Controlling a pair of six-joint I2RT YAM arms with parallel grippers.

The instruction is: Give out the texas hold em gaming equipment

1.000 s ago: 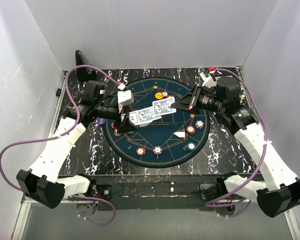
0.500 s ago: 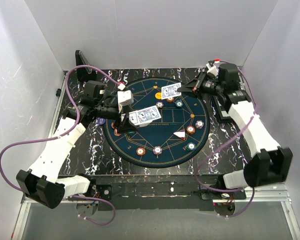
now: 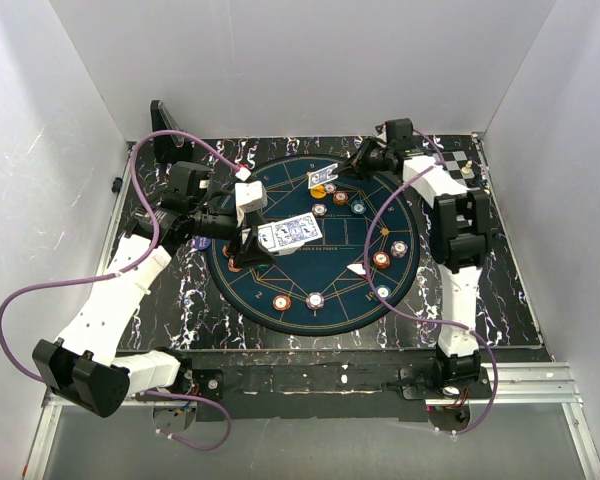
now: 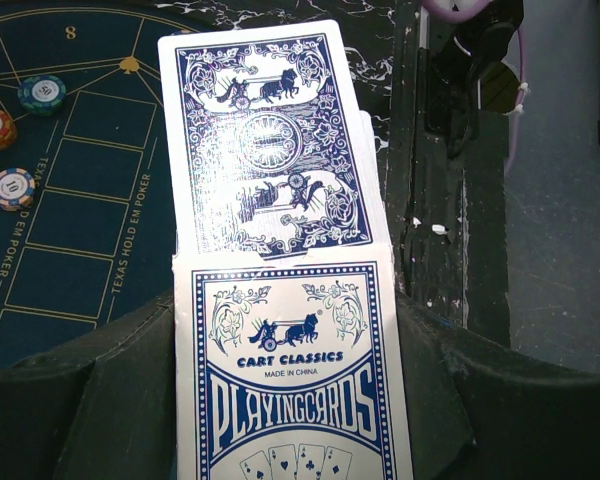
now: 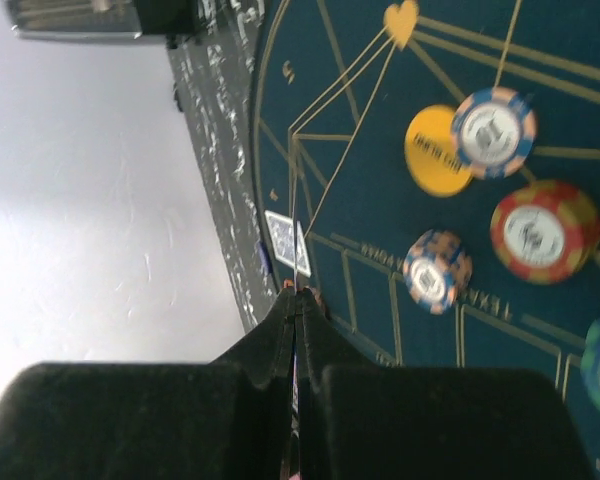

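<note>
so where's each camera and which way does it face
top external: above and behind the bases, looking down on the mat; both arms, left gripper and right gripper show.
left wrist: on the left arm, facing the card box between its fingers.
right wrist: on the right arm, facing the chips past fingers shut on a card.
shared: all three see the mat.

The left arm (image 3: 120, 290) runs up from its base at the near left corner and bends at the wrist, so the left gripper (image 3: 252, 243) points rightward, low and roughly level. Its jaws are closed on a pack of cards (image 4: 295, 390) (one black finger (image 4: 100, 390) on each side in the wrist view). The right arm (image 3: 458, 260) is stretched forward from its base and reaches to the far side, the right gripper (image 3: 348, 170) turned leftward – jaws pinched tight on one card (image 3: 330, 179).
</note>
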